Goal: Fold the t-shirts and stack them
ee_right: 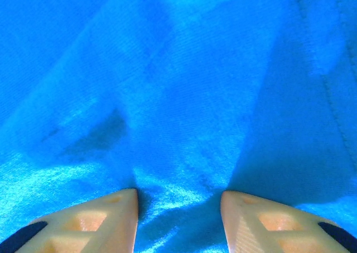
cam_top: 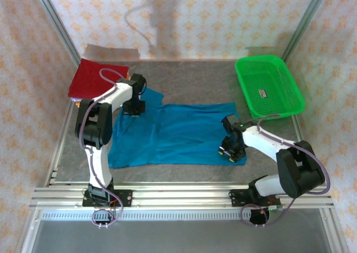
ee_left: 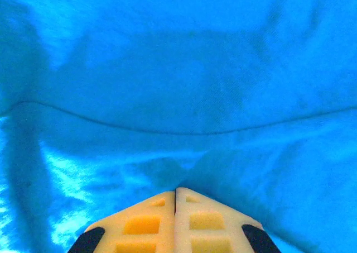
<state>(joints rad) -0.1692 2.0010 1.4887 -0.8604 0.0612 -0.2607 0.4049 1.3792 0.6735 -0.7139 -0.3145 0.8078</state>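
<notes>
- On the table between the arms, the teal-blue shirt [cam_top: 178, 133] lies spread flat and creased, not yet folded
- at the far left corner a dark red shirt [cam_top: 92, 80] sits already folded square, which I take to be the stack's place
- left gripper [ee_left: 175, 190] has its fingers pressed together at the shirt's far left edge, cloth lying loose under the tips, not pinched
- right gripper [ee_right: 178, 197] is spread over the near right hem, fabric ridged between its fingers
- by my reckoning the fold is only starting; stacking remains
</notes>
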